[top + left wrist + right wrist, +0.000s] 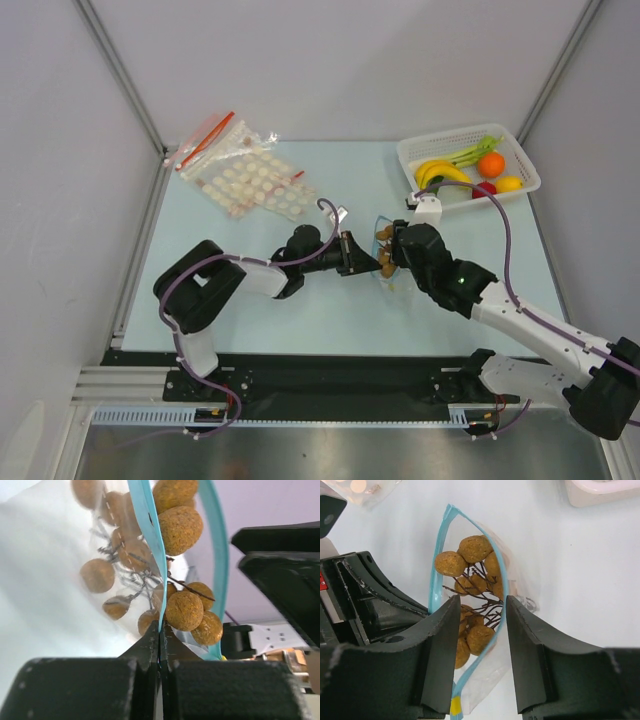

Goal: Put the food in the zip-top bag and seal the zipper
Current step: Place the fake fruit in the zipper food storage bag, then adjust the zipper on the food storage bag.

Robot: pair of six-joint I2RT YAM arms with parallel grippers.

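Note:
The small clear zip-top bag is held up above mid-table by my left gripper. Its teal zipper gapes open, the two strips apart. The bunch of tan-brown fruits on thin stems sits in the bag's mouth, partly inside; it also shows in the left wrist view. My left gripper is shut on one teal strip at the bag's edge. My right gripper is open, its fingers on either side of the bag's mouth and the bunch. A small dark red fruit lies in the basket.
A white basket at the back right holds bananas, an orange, a lemon and green items. Another clear bag, with a red strip and white discs, lies at the back left.

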